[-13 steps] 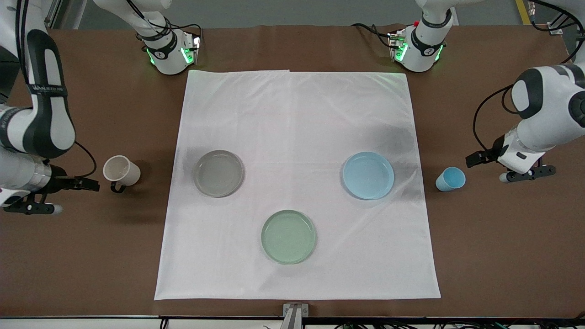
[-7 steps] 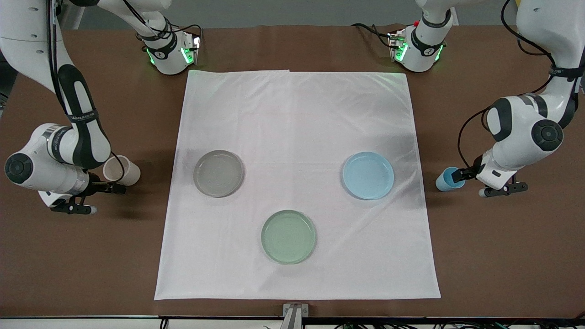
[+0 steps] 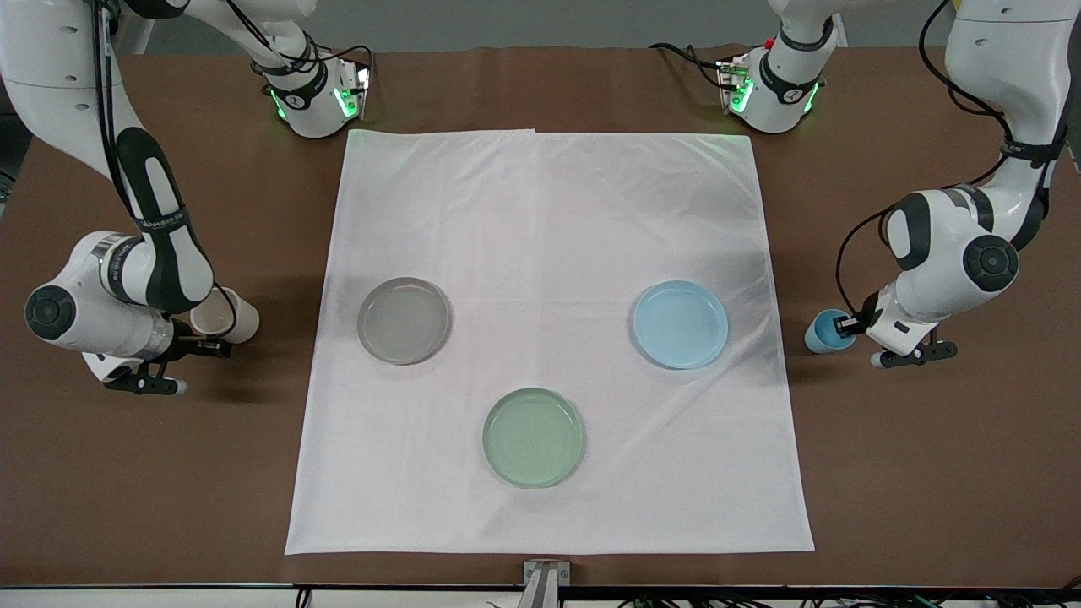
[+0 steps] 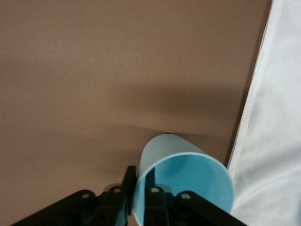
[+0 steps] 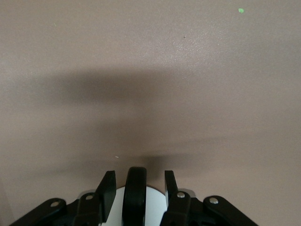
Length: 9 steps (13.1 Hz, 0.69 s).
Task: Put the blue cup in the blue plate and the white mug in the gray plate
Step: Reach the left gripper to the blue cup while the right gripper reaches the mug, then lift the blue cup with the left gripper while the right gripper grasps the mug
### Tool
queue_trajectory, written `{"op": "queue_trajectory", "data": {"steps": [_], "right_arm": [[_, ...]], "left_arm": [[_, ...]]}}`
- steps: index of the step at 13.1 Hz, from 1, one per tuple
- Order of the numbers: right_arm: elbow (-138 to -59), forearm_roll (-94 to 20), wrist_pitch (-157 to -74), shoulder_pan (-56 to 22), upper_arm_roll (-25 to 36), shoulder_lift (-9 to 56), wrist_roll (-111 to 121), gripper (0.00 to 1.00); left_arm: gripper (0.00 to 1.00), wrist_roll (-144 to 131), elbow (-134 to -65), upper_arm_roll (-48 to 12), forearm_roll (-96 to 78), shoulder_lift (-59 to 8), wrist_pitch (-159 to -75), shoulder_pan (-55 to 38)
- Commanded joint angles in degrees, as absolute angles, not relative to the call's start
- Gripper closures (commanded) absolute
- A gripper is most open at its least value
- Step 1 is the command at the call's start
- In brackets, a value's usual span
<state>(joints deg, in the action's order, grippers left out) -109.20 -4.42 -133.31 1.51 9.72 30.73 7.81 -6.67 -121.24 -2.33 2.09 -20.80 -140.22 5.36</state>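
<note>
Arms hide most of white mug (image 3: pixel 226 313) (blue cup (image 3: pixel 823 331) too).

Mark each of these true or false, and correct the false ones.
1. The blue cup stands on the blue plate. False: it is on the bare table beside the cloth.
2. The left gripper straddles the cup's wall. True.
3. The mug sits on the gray plate. False: it is on the bare table.
4. The right gripper's fingers flank the mug's dark handle. True.
5. The green plate holds a cup. False: nothing is on it.
</note>
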Motion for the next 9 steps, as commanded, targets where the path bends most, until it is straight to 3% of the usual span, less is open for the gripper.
{"op": "queue_trajectory", "data": {"steps": [1, 5, 9], "right_arm": [[-110.21, -5.54, -133.68, 2.37, 9.32, 30.06, 10.28, 0.67], [-110.04, -5.54, -133.07, 2.20, 9.23, 29.88, 10.37, 0.90], [-107.94, -5.45, -126.42, 0.45, 9.23, 25.86, 10.37, 0.97]], "left_arm": [[1.00, -8.60, -121.11, -3.33, 3.08, -18.47, -138.79, 5.01], [1.00, -19.05, -119.80, -11.14, 2.99, -14.33, -130.70, 5.01], [1.00, -33.19, -117.96, -19.32, 2.99, -15.55, -130.52, 4.49]]}}
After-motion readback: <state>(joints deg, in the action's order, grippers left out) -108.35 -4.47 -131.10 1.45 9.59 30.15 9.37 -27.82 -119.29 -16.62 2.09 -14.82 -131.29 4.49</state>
